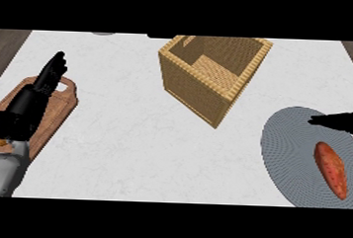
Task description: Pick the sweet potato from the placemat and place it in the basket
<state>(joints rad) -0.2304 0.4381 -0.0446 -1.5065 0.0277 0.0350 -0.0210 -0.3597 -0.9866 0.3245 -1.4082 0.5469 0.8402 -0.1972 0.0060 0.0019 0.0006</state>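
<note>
A white counter [142, 139] with faint grey marks fills the view. Dark wood floor [7, 46] shows at both top corners.

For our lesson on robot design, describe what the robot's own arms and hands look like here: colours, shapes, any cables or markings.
The left hand is black, with long slender fingers, on a light grey forearm of rounded casing. Of the right hand only black, tapering fingers show at the view's right edge; its forearm is out of view. No cables or markings are visible.
</note>
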